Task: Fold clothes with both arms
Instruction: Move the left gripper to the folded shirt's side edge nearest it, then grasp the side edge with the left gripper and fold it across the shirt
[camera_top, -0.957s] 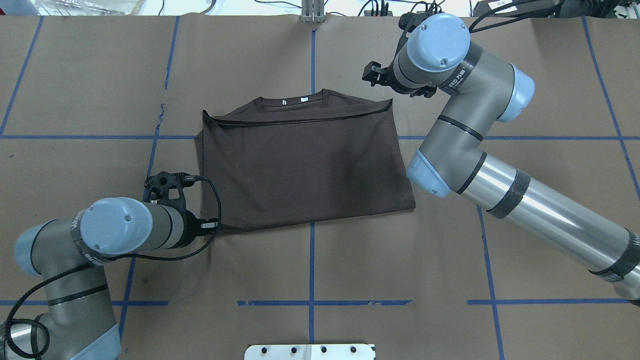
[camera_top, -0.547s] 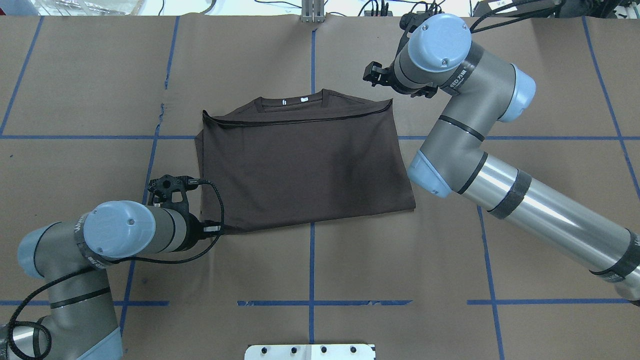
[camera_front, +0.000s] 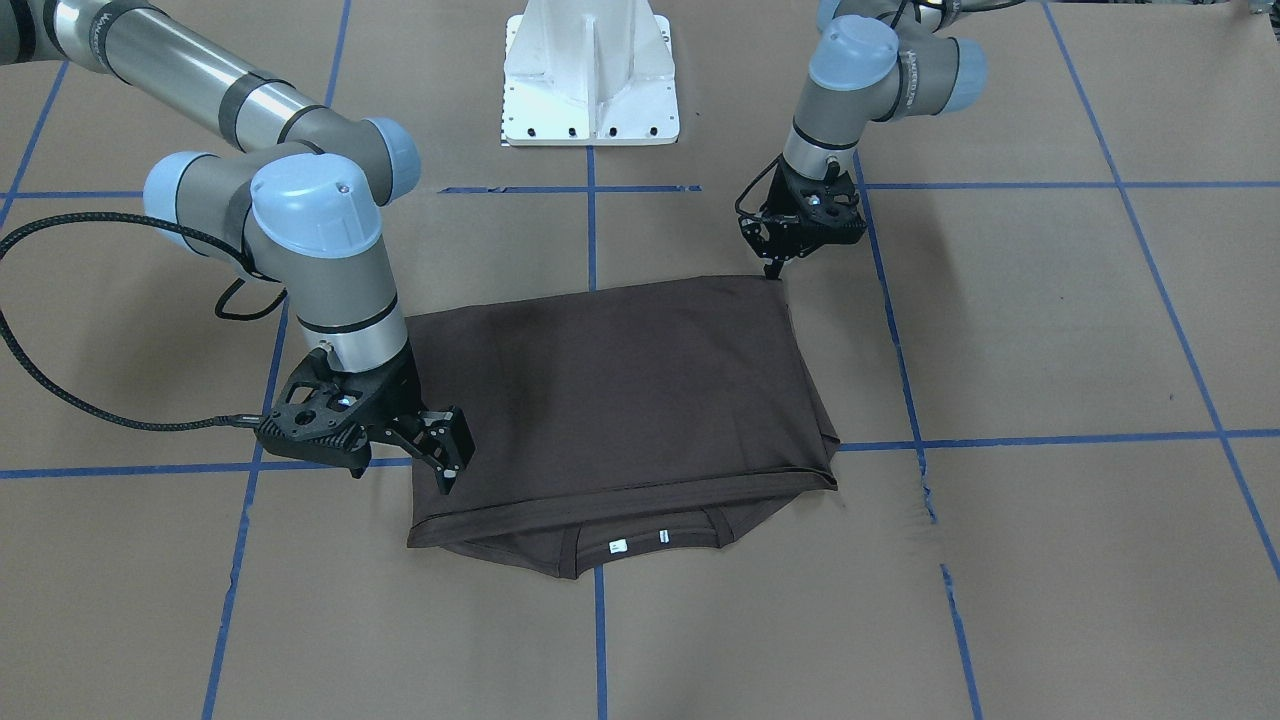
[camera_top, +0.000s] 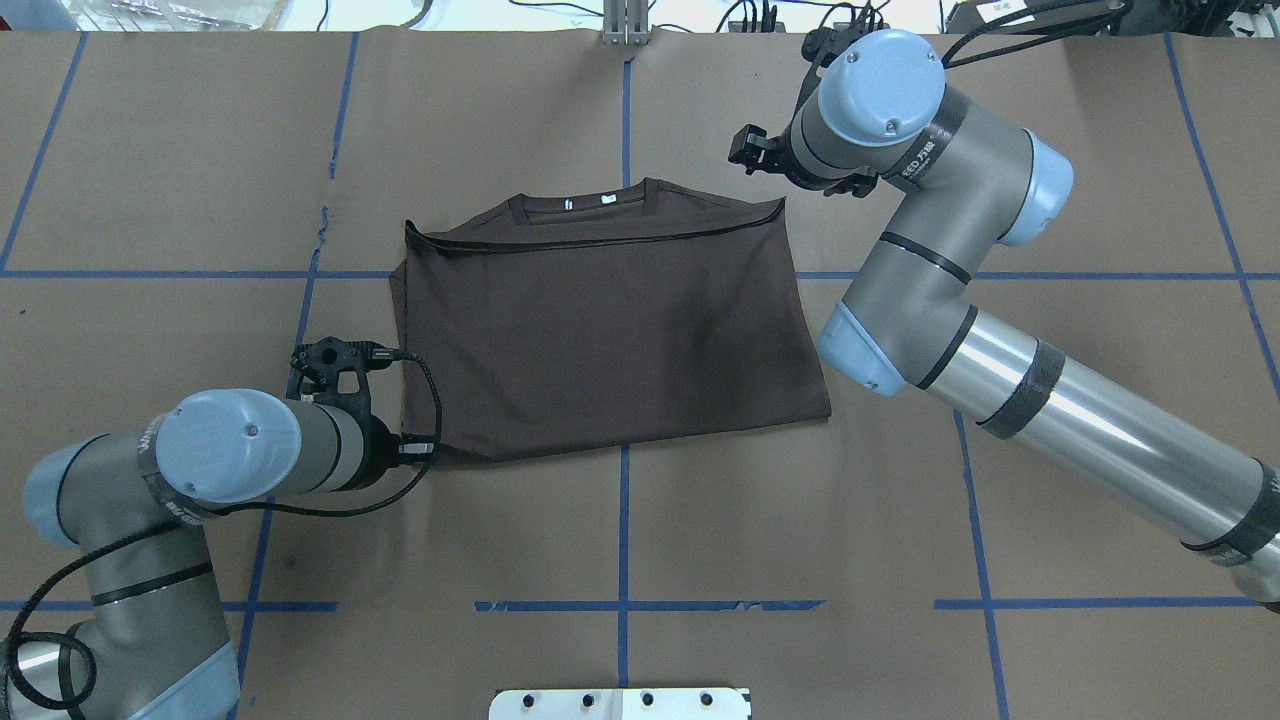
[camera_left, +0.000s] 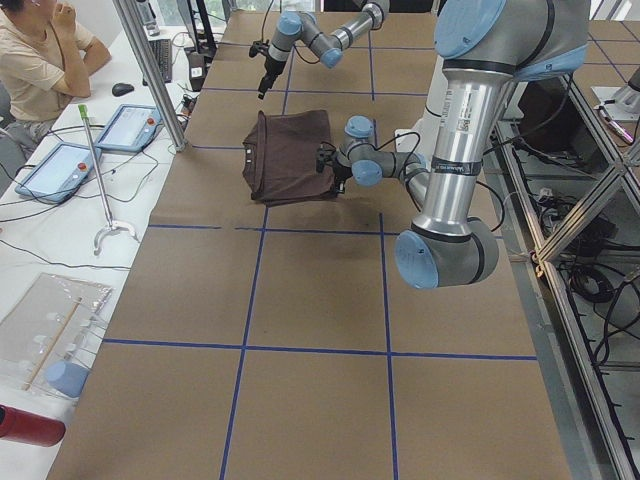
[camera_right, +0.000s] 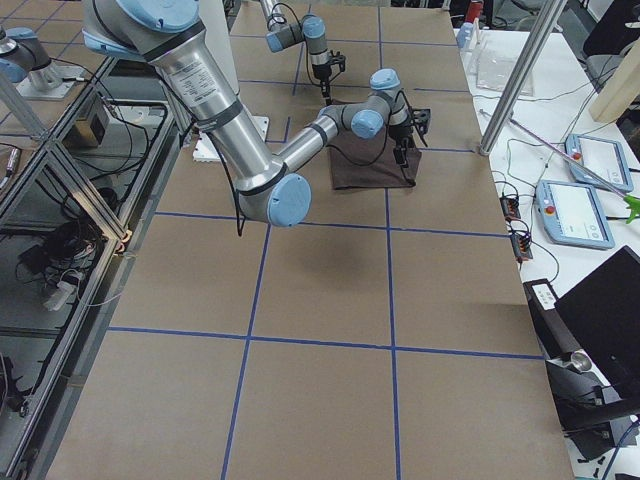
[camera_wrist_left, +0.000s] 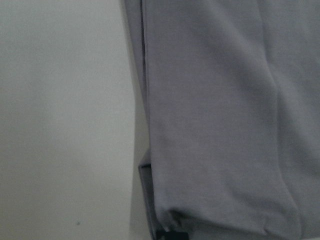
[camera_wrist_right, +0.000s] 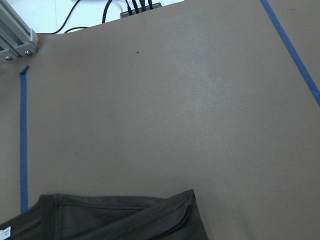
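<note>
The dark brown T-shirt (camera_front: 620, 400) (camera_top: 600, 330) lies folded into a rough rectangle mid-table, its collar with white tags on the far edge. My left gripper (camera_front: 773, 268) points down at the shirt's near-left corner. Its fingers are drawn together to a narrow tip on that corner. In the left wrist view the fabric (camera_wrist_left: 225, 125) fills the right part of the frame and bunches at the bottom. My right gripper (camera_front: 445, 462) (camera_top: 745, 152) hovers open above the far-right corner, holding nothing. The right wrist view shows that corner (camera_wrist_right: 125, 220) below it.
The white pedestal (camera_front: 590, 80) stands at the robot's side of the table. Blue tape lines cross the brown paper cover. A seated person (camera_left: 40, 60) and tablets (camera_left: 60, 170) are at a side desk beyond the far edge.
My left arm shifted slightly right, then back left and a little away, staying at the shirt's near-left corner. The right wrist crept slightly right and nearer. The shirt's outline is almost unchanged.
</note>
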